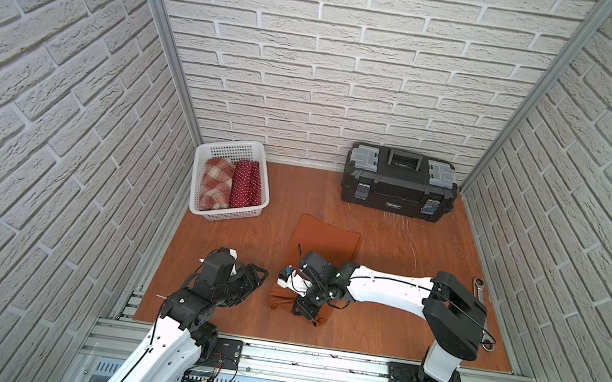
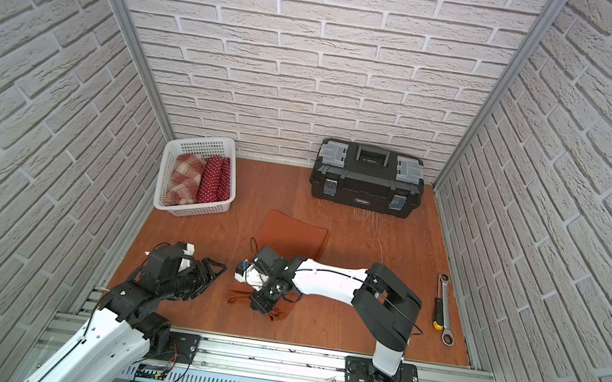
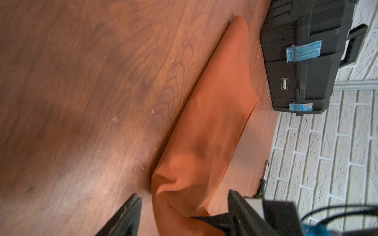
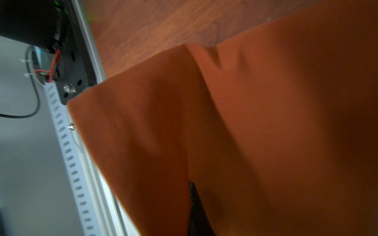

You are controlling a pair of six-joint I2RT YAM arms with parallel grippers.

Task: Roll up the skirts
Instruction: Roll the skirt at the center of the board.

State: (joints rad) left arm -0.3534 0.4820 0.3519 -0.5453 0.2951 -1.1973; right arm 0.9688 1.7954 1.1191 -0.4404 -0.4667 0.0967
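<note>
In a top view we see the right pincer (image 1: 305,311) clenched on the plain rust-orange cloth skirt (image 1: 328,237); the left pincer (image 1: 261,277) sits just beside it. Left wrist: its jaws are spread, skirt (image 3: 214,126) between them. Right wrist: skirt (image 4: 266,122) drapes over the black finger (image 4: 196,210).

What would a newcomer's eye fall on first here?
The rust-orange skirt lies in the middle, its near end bunched in the shut right gripper. In the white basket at the far left, the plaid skirt and the polka-dot skirt lie rolled side by side.
</note>
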